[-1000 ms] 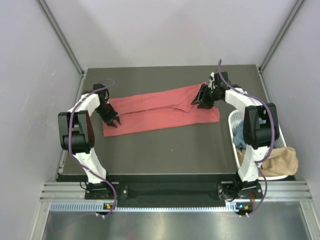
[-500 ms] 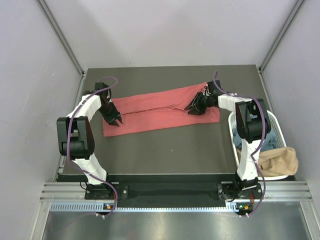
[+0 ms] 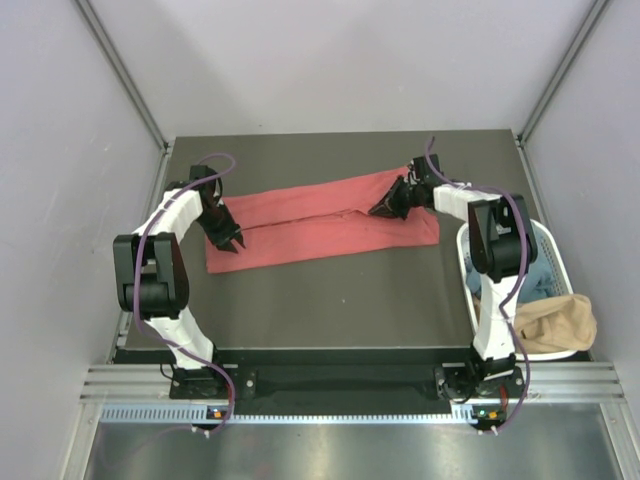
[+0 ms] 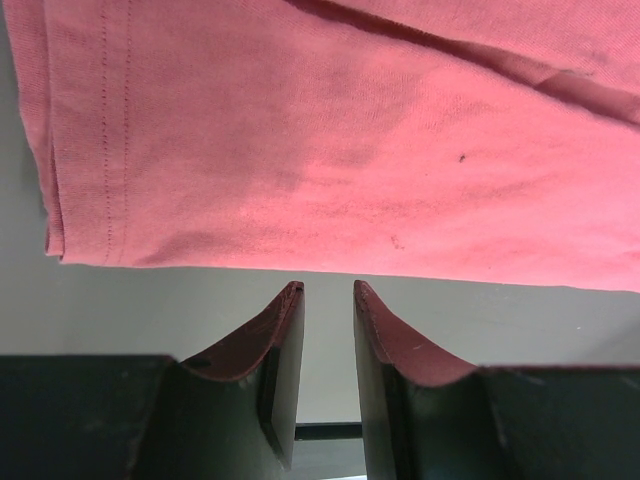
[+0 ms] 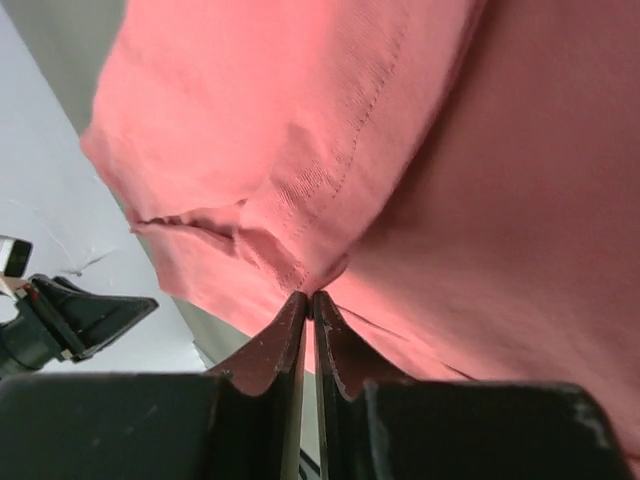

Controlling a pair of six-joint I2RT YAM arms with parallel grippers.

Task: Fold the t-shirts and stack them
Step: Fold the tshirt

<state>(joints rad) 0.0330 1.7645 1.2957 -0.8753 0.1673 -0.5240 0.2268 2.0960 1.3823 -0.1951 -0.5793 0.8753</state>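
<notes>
While the tan cloth t-shirt [image 3: 555,322] and blue cloth t-shirt [image 3: 482,272] are sitting in the white slotted plastic basket [image 3: 552,250] near right, the coral-red cloth t-shirt [image 3: 310,228] is lying as a long strip across the dark bench [image 3: 340,300]. At its left end the left tool [image 4: 328,290] is hovering, jaws slightly spread, gripping nothing. Farther back, the right tool [image 5: 309,297] is pinching a small ridge of coral cloth. Risk as I'm reading it: a thin bite slipping on the lift, or catching one layer and dragging the fold open.
</notes>
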